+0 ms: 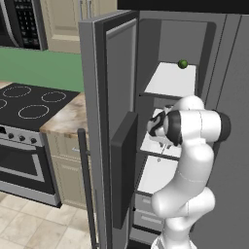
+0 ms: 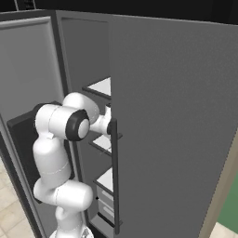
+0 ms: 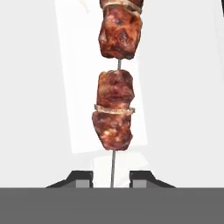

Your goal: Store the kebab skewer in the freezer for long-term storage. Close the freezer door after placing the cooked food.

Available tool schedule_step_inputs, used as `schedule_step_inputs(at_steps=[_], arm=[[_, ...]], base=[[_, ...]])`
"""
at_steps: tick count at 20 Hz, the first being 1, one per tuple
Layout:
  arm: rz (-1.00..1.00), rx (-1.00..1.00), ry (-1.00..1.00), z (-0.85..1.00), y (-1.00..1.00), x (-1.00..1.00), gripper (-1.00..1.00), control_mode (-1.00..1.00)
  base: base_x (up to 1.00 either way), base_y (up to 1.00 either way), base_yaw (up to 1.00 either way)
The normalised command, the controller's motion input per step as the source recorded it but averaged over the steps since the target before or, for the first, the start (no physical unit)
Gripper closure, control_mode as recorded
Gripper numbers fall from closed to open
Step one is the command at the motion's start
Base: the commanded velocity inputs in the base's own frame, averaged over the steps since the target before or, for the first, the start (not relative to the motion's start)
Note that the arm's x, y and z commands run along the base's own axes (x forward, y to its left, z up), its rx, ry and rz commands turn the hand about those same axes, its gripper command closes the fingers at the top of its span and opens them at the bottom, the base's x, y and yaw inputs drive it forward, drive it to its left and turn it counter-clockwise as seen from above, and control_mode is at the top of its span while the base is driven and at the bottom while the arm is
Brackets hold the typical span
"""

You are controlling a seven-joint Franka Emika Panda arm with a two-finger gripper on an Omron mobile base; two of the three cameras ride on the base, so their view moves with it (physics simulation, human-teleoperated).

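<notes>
In the hand view the kebab skewer (image 3: pixel 114 109) runs up the middle, several red-brown meat chunks on a thin stick. Its bare end sits between my gripper (image 3: pixel 111 178) tips, which are open around it. Behind it lies a white shelf surface. From the left base view my hand reaches into the freezer (image 1: pixel 170 80) at the middle shelf, the fingertips showing just below my wrist. The freezer door (image 1: pixel 112 121) stands wide open to the left, its dark inner panel facing my arm. In the right base view the freezer door (image 2: pixel 28 69) sits behind my arm.
A small green fruit (image 1: pixel 183 63) rests on the top shelf. Grey drawers (image 1: pixel 146 209) sit below the shelves. The plain fridge door (image 2: pixel 172 116) with its bar handle (image 2: pixel 114 172) is shut on the right. A stove (image 1: pixel 29 102) and counter (image 1: pixel 68 116) stand left of the open door.
</notes>
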Motion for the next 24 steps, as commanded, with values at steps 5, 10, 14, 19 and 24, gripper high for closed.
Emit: schedule_step_inputs(at_steps=[5, 10, 14, 19, 24], arm=[[0.0, 0.0, -0.01, -0.03, 0.0, 0.11, 1.0, -1.0], [0.0, 0.0, -0.08, -0.09, 0.0, 0.2, 1.0, -1.0], [0.0, 0.0, -0.11, -0.18, -0.01, 0.22, 1.0, -1.0], [0.0, 0.0, -0.04, -0.07, 0.0, 0.04, -1.0, -1.0], [0.0, 0.0, 0.0, 0.0, 0.0, 0.0, -1.0, -1.0]], base=[[0.0, 0.0, 0.0], [0.0, 0.0, 0.0], [0.0, 0.0, 0.0], [0.0, 0.0, 0.0], [0.0, 0.0, 0.0]])
